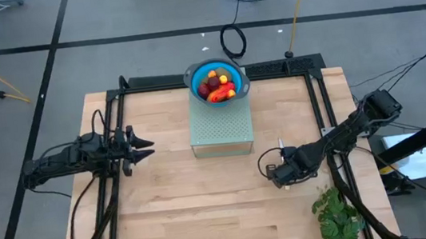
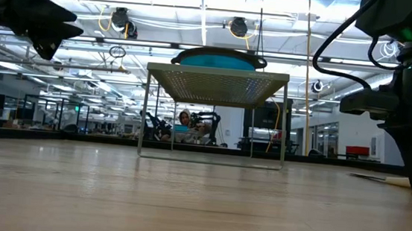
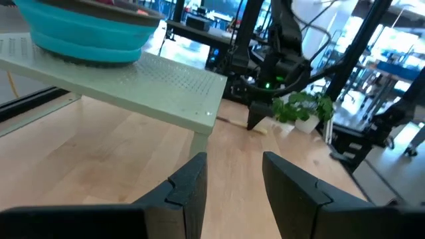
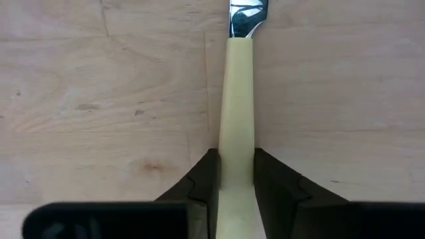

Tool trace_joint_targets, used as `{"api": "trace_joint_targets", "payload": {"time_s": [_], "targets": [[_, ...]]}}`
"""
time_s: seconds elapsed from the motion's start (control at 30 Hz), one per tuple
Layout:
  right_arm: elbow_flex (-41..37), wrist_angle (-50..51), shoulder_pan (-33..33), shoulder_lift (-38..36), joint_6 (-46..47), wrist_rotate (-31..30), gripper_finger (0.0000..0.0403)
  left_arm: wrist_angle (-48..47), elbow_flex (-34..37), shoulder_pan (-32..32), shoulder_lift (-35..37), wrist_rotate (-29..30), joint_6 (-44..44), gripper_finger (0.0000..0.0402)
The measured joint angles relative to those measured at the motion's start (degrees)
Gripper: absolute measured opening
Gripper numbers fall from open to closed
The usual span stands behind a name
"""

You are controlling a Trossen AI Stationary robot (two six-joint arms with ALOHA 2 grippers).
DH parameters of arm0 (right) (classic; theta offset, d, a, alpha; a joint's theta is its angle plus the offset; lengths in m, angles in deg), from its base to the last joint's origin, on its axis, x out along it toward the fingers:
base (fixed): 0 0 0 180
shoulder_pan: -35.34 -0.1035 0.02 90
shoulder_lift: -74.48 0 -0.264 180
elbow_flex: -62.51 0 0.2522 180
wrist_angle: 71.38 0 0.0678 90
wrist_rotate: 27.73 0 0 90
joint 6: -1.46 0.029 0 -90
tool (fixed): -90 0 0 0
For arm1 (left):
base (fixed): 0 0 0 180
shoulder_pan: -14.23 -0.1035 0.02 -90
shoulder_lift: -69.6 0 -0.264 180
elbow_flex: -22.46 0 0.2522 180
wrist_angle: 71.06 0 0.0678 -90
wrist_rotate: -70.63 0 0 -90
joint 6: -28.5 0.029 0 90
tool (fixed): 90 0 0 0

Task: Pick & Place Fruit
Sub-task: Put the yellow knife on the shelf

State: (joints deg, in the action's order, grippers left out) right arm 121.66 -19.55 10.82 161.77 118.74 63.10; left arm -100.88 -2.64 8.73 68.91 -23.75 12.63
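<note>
Fingers [image 4: 202, 182] of the right gripper [image 4: 236, 179] press against both sides of a knife's [image 4: 238, 99] pale handle, clamping it as it lies flat on the table [image 1: 191, 210], its metal blade pointing away from the wrist. That gripper sits low on the table's right part, just beside the green leafy bunch [image 1: 338, 214] at the near right corner. Fruit [image 1: 218, 85] lies piled in a blue bowl [image 1: 194, 75]: red, orange and yellow pieces together, too small to tell apart one by one. None of it is on the table top. The bowl stands on a pale green perforated stand [image 1: 220, 127] at the far middle of the table, and the low view shows the stand's thin legs and the bowl's rim on top. Well apart from it, the left gripper [image 1: 145, 144] hovers above the table's left side, pointing toward the stand, its fingers [image 3: 189, 182] parted with nothing between them. Beyond the table, cables run over a grey floor.
</note>
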Motion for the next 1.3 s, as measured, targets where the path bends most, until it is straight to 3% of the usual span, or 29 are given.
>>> {"api": "trace_joint_targets", "payload": {"time_s": [0.47,0.97,1.3], "targets": [[-0.1,4.3,-0.4,-8.3,-0.4,-4.5,0.0062,2.9,0.0,0.0,0.0,0.0,-6.0,0.0145],[0.0,6.1,-0.3,-19.4,-1.4,-22.1,0.0063,6.7,0.0,0.0,-0.1,1.1,-16.5,0.0145],[0.0,5.9,-0.3,-25.8,-9.7,-31.1,0.0063,15.0,0.0,0.0,-3.2,5.0,-26.2,0.0145]]}}
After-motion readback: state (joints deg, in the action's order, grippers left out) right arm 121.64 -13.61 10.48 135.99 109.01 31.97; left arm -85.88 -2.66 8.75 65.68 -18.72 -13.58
